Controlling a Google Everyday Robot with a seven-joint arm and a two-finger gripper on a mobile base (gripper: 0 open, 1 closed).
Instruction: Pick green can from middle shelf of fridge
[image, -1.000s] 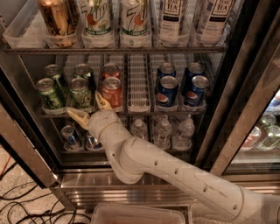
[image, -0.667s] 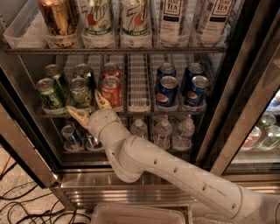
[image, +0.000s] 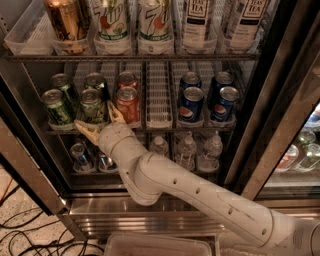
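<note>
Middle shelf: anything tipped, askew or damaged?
Nothing stands out. The short cans on the dark wire middle shelf stand upright in their lanes; the centre white slotted lane tray holds none. The tan two-finger gripper sits open at the shelf front, by the dark-green mottled can.
</note>
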